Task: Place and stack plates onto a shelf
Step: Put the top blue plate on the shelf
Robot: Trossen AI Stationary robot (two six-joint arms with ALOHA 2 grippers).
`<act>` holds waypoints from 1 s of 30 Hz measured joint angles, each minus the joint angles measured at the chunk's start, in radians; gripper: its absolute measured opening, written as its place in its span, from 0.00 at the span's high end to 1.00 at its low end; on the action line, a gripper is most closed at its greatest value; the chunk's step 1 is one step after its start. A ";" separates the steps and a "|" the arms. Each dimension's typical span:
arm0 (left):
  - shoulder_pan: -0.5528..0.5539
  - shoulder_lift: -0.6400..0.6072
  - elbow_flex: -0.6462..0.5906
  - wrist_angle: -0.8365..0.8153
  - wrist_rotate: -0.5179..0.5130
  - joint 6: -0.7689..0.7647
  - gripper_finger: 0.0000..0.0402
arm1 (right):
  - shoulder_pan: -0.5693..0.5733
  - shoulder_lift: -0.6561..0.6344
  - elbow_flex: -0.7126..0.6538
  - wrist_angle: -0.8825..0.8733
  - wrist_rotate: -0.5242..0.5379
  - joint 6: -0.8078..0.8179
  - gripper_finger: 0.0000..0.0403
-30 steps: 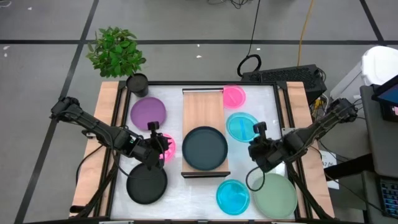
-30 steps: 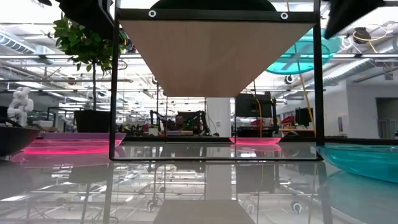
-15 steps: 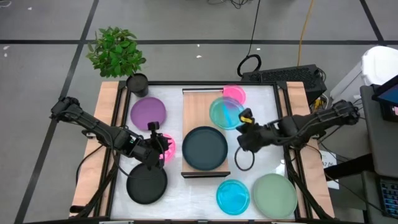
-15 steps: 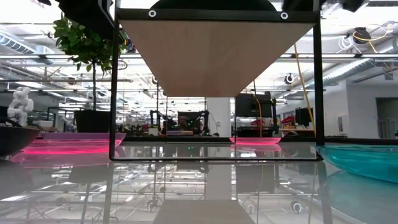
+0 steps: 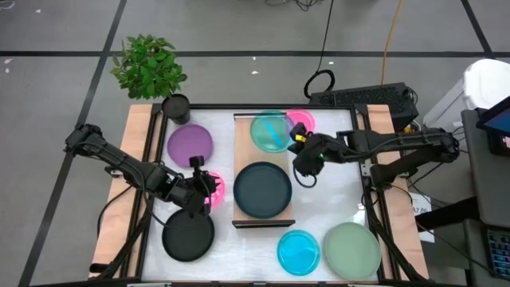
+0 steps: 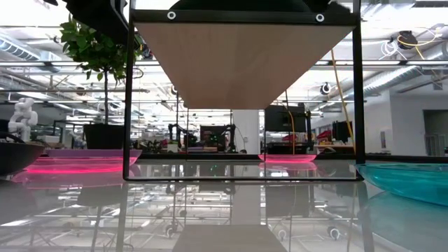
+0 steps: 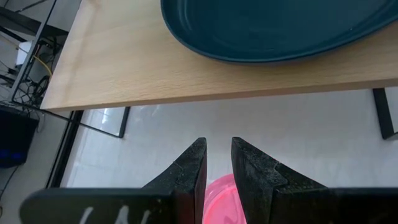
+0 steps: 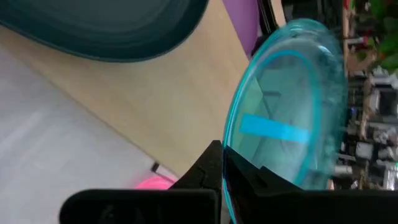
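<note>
Over the shelf [image 5: 259, 171], from above, my right tool [image 5: 296, 141] is clamped on the rim of a cyan plate [image 5: 270, 131], carrying it above the bare far end because the teal plate [image 5: 262, 190] fills the near end. My left tool [image 5: 204, 190] waits at a pink plate [image 5: 213, 189] beside the shelf, over the tabletop [image 5: 319, 207]

Low down, the shelf's underside [image 6: 241, 59] shows

Left wrist: fingers [image 7: 189, 174] part open above the pink rim [image 7: 221, 198], not gripping it

Right wrist: the cyan plate [image 8: 292, 102] hangs tilted, pinched by one edge, probably so I can lower it flat
</note>
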 joint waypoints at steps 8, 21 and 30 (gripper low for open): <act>0.000 0.000 0.000 0.004 0.000 -0.006 0.80 | -0.100 0.077 0.000 0.095 -0.110 -0.107 1.00; 0.000 0.000 0.000 0.002 0.000 -0.006 0.80 | -0.192 0.186 0.000 0.111 -0.157 -0.158 1.00; 0.000 0.000 0.000 0.000 0.000 -0.006 0.80 | -0.212 0.193 0.000 0.109 -0.229 -0.165 1.00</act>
